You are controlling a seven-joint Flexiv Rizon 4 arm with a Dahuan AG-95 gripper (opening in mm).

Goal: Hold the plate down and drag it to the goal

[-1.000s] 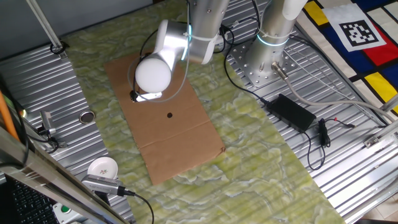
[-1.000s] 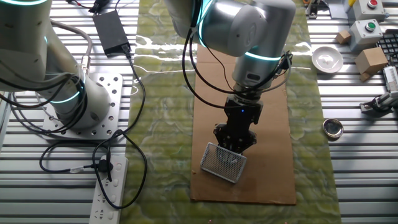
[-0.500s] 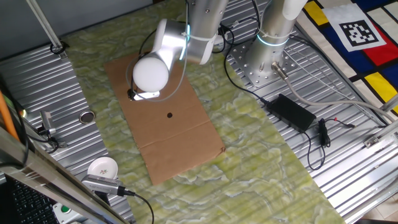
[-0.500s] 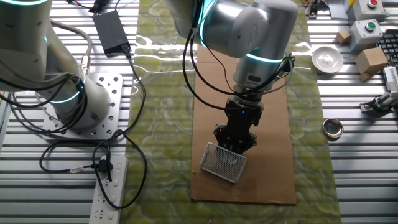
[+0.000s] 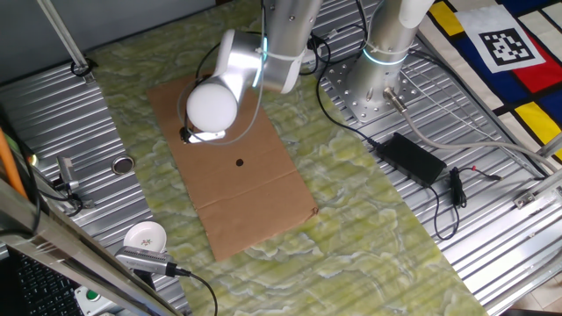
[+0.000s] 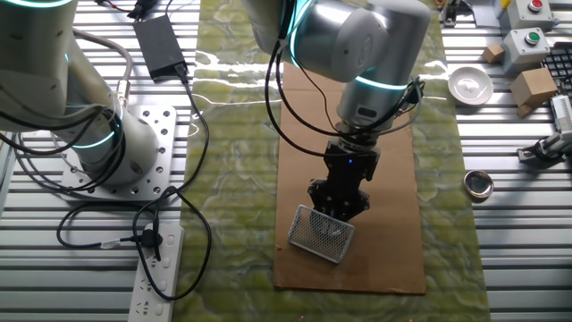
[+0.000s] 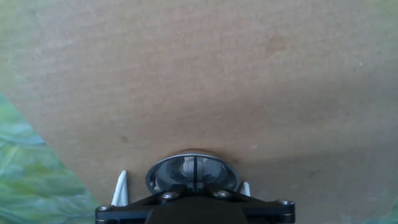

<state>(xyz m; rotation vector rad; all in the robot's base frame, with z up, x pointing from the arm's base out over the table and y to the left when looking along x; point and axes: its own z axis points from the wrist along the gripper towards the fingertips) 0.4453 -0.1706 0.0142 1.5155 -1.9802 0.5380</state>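
Note:
In the hand view the plate [image 7: 193,172], a small shiny round silver dish with a raised rim, lies on the brown cardboard sheet [image 7: 199,81] right under my gripper [image 7: 194,180]. The fingers stand together over the dish's middle, with only a thin line between them. In one fixed view the gripper [image 5: 198,135] points down at the cardboard [image 5: 255,197], and the arm's white cap hides the plate. A small black dot [image 5: 240,161] marks the cardboard nearby. In the other fixed view the gripper [image 6: 338,207] stands just above a grey mesh-patterned rectangle [image 6: 320,234].
A darker flat metal disc [image 5: 122,164] [image 6: 478,183] and a white round shallow dish sit on the ribbed metal table beside the mat. The robot's own base [image 5: 373,88], a black power adaptor [image 5: 417,158] and cables lie on the other side.
The arm has not moved across the cardboard. The gripper stays down on the plate.

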